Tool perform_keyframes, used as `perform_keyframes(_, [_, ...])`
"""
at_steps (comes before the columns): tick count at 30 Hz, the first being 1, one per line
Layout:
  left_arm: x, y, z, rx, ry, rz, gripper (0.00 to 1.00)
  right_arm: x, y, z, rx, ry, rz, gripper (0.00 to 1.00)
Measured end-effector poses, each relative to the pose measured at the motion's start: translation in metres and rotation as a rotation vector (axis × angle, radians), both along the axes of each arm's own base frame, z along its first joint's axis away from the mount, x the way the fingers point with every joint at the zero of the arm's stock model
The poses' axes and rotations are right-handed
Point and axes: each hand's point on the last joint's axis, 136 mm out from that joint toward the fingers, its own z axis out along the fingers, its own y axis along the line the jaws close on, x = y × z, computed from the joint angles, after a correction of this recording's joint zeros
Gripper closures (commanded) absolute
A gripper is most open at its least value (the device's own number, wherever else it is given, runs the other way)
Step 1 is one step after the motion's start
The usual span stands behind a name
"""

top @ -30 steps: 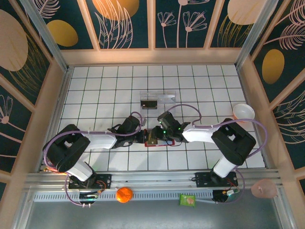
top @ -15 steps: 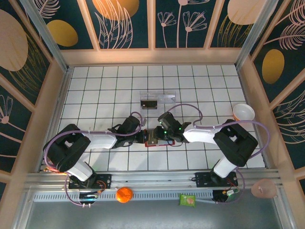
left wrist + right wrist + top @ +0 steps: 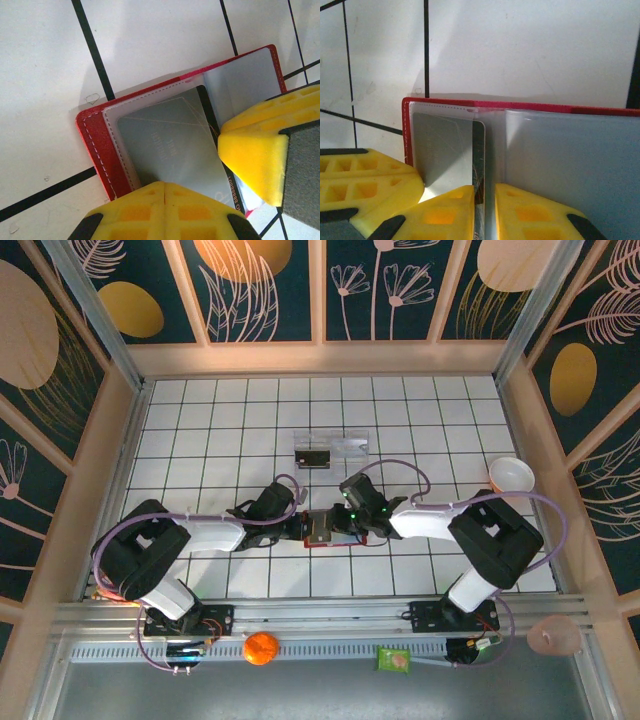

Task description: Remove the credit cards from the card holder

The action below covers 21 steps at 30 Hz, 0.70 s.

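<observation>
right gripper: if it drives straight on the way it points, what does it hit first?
The card, its edge sitting between the fingertips of the right gripper; beyond that, probably the red rim of the open card holder. Depth is unclear.

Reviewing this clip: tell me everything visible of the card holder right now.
The card holder is a small red wallet with pale stitching, lying open and flat on the white tiled table between the arms. Inside are clear plastic sleeves; one holds a card, silvery grey under the plastic, with its dark edge sticking out. The left hand, shut, rests on one end; the right hand pinches the card at the fold.
</observation>
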Motion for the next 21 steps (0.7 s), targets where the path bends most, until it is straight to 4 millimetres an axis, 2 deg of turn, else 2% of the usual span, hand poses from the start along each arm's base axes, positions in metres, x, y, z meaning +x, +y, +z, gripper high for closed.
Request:
perform_keyframes(6, [0.0, -0.001, 0.0, -0.003, 0.003, -0.004, 1.0, -0.002, 0.001, 0.0, 0.026, 0.009, 0.005, 0.9])
perform_keyframes(9, [0.0, -0.001, 0.0, -0.004, 0.003, -0.006, 1.0, -0.001, 0.0, -0.001, 0.038, 0.015, -0.001, 1.0])
perform_keyframes(17, [0.0, -0.001, 0.0, -0.003, 0.002, -0.007, 1.0, -0.004, -0.003, 0.007, 0.067, 0.004, -0.011, 1.0])
perform_keyframes(21, [0.0, -0.001, 0.0, -0.003, 0.002, -0.007, 1.0, -0.005, -0.013, 0.011, 0.052, -0.013, -0.033, 1.0])
